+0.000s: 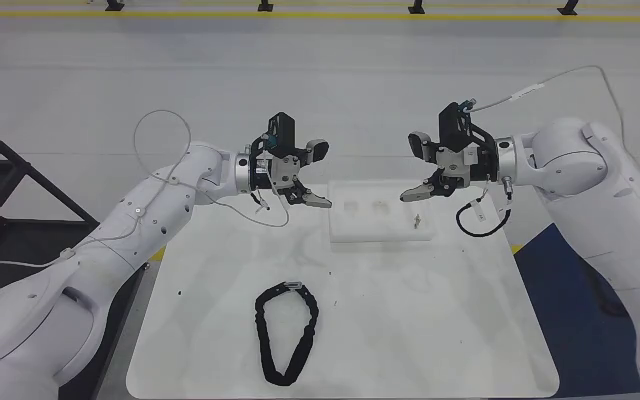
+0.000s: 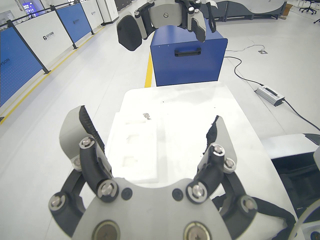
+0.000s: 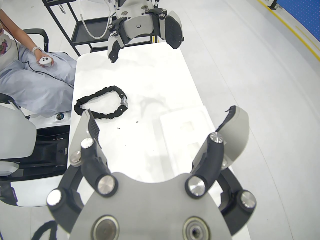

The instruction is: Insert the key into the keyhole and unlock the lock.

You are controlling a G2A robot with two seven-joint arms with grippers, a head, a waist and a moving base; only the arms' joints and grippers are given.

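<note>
Holding: nothing; left hand (image 1: 318,175) and right hand (image 1: 411,170) spread apart.
Small metal key (image 1: 416,219): ungrasped, near right hand.
Black fabric-sleeved chain lock (image 1: 287,330): looks closed, well apart from both.

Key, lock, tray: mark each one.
key (image 2: 146,116): left wrist view, the middle of the key.
lock (image 3: 98,94): right wrist view, its black sleeve.
tray (image 1: 385,232): top view, the bare front edge.
</note>
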